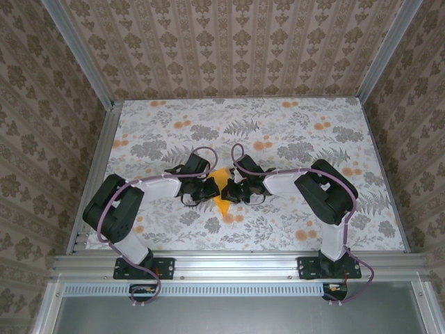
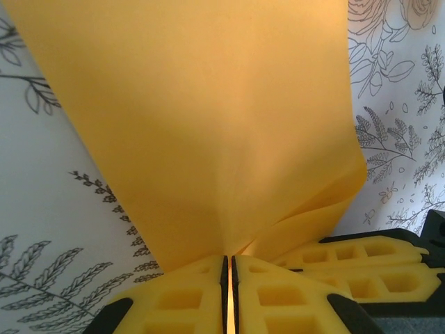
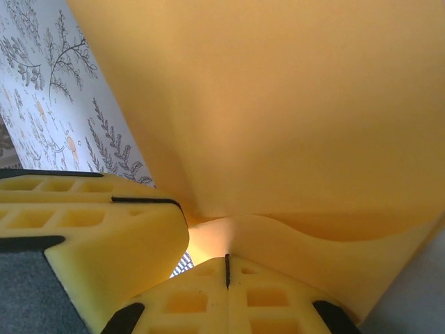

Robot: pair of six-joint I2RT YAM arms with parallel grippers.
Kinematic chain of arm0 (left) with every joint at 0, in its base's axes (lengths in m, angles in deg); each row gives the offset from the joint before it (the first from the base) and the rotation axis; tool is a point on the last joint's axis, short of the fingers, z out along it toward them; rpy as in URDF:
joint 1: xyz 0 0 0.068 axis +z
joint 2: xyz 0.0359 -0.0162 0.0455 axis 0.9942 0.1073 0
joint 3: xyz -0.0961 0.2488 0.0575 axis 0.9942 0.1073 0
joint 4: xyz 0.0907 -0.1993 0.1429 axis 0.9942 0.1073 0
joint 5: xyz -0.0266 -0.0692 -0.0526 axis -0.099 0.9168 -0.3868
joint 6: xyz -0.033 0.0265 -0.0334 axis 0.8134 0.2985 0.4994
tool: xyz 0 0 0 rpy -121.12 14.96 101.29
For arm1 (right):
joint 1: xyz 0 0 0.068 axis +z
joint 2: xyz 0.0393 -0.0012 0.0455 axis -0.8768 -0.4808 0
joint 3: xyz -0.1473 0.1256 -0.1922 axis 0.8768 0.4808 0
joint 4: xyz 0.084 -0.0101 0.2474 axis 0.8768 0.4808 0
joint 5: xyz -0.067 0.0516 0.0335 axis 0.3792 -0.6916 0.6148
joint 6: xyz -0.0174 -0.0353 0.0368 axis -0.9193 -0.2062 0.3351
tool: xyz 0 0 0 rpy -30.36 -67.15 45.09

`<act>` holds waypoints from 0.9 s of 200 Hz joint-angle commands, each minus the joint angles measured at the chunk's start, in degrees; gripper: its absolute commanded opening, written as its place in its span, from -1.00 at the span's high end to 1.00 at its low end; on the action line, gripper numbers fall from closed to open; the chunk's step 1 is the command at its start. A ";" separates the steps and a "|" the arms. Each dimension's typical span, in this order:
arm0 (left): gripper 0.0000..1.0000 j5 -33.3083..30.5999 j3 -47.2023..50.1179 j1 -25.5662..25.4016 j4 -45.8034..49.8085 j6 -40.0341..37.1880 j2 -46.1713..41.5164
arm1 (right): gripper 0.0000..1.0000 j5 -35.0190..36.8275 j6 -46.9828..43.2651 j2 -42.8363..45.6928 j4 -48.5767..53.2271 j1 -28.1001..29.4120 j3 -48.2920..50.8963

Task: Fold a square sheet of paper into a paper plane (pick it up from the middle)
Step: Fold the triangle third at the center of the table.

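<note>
Gridded yellow left fingers (image 2: 182,306) and right fingers (image 3: 268,306) pinch the smooth, buckled paper (image 2: 208,125).

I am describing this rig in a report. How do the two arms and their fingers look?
The left arm and right arm have black joints, white link shells and black bases; a mauve cable loops along each. The fingers are yellow, moulded with square recesses, with black corner inserts.

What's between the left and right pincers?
The square sheet of paper, pinched by left pincer and right pincer alike; seen in the top view.
</note>
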 commanded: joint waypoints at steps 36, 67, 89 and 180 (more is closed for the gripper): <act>0.74 0.48 -0.55 -0.16 1.04 0.04 -1.02 | 0.91 -0.22 -0.87 -1.46 0.71 0.13 0.75; 0.79 0.37 -0.58 -0.25 1.22 0.03 -2.79 | 0.93 -0.14 -1.08 -1.51 1.07 0.13 0.68; 0.82 0.79 -0.23 -0.58 0.55 0.17 -2.58 | 0.95 -0.04 -1.23 -1.51 1.20 0.13 0.52; 0.91 0.66 2.35 -1.13 0.43 1.17 0.81 | 0.95 -1.26 -1.12 0.39 0.42 0.13 0.63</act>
